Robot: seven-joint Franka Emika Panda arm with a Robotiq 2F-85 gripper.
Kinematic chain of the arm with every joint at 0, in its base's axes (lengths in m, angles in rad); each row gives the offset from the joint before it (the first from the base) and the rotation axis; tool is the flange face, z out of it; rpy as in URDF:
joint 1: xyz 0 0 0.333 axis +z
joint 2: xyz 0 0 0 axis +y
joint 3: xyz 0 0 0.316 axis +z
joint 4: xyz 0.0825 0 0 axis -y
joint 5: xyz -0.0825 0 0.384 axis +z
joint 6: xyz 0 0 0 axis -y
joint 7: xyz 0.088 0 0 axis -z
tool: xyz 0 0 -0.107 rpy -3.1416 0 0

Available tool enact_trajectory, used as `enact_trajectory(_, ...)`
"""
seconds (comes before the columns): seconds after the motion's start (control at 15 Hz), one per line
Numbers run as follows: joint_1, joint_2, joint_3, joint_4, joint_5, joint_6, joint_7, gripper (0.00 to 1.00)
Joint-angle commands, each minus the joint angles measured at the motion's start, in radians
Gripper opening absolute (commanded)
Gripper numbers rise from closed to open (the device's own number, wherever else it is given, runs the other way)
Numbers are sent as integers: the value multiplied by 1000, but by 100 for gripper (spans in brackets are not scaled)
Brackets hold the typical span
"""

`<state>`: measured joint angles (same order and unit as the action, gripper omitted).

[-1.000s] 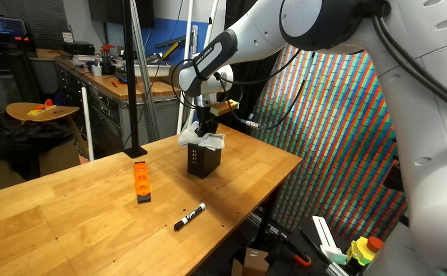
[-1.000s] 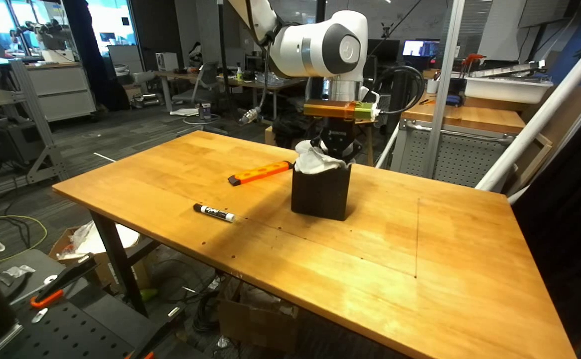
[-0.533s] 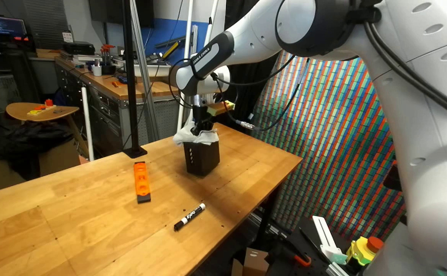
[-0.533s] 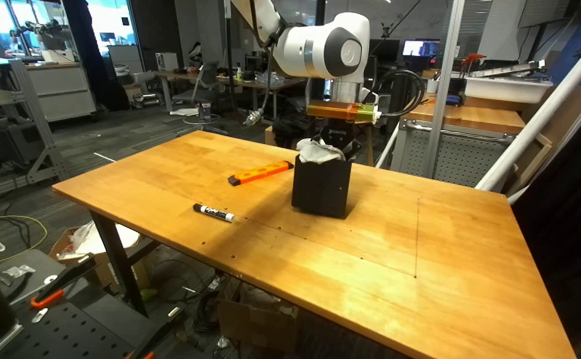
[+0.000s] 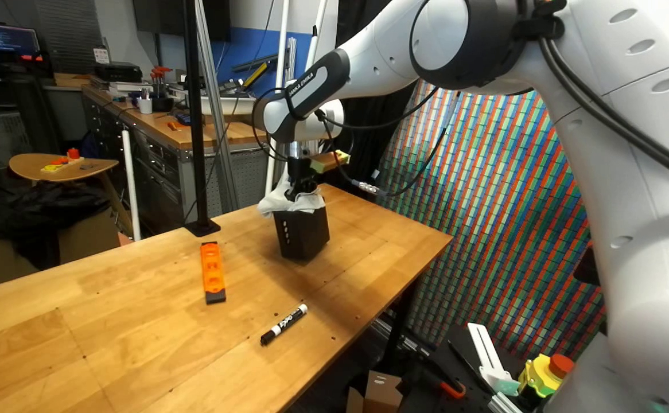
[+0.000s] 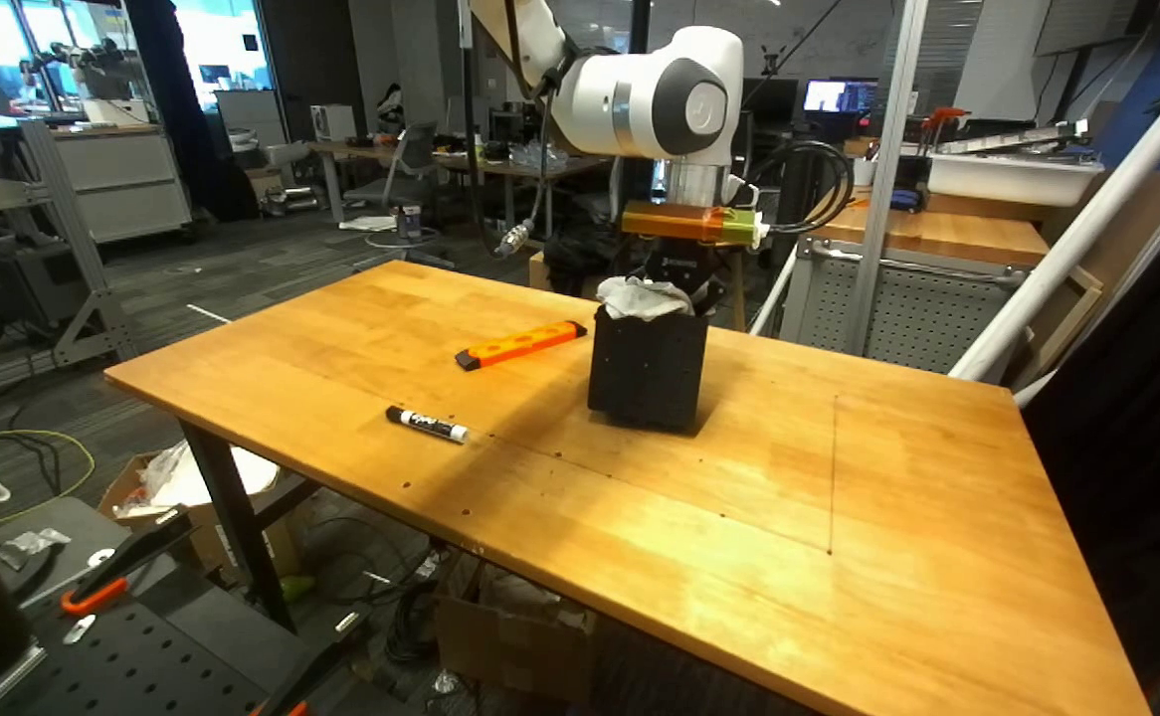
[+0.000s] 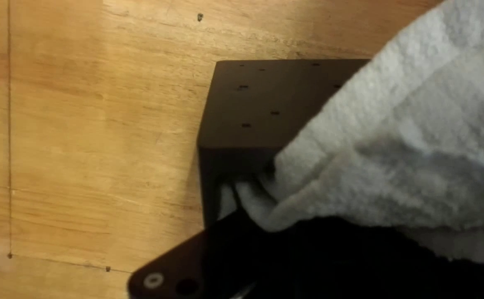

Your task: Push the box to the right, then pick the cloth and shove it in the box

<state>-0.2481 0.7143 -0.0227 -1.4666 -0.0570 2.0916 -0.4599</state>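
Nearest in an exterior view, to the right of the black box (image 5: 303, 235), stands the arm (image 5: 636, 229), stretching across to above it. Next, well apart from the box on the wooden table (image 5: 156, 321), lies a marker (image 5: 284, 324), its white end closer to the box than its black cap. Somewhat further back, left of the box and not touching it, is an orange bar (image 5: 213, 272) with dark ends. The box follows, standing tilted on the table and leaning toward the orange bar's side. The pale cloth (image 6: 645, 298) is at the mouth of the box, bunched above the rim in both exterior views and partly spilling over it; in the wrist view one fold runs down inside the box, while a larger part hides some of its outer wall. Directly over the box, the gripper (image 5: 299, 189) points down into the cloth. Cloth and box hide its lower end, so I cannot tell whether it pinches the cloth or stands spread. An amber block (image 6: 684, 224) sits above the gripper. Beyond and left of the box rises a black pole (image 5: 194, 115); further behind the box a workbench (image 5: 241, 135) carries a white bin (image 6: 1013, 181). Well left of the box stands a small table (image 5: 24, 168) with red and yellow pieces (image 5: 73, 154).
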Motion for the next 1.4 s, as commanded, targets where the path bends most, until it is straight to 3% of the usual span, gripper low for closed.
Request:
enact_trajectory(0.0,-13,19,8,30,6,36,-34,0)
enact_trajectory(1.33,10,-47,-5,-26,9,126,73,0)
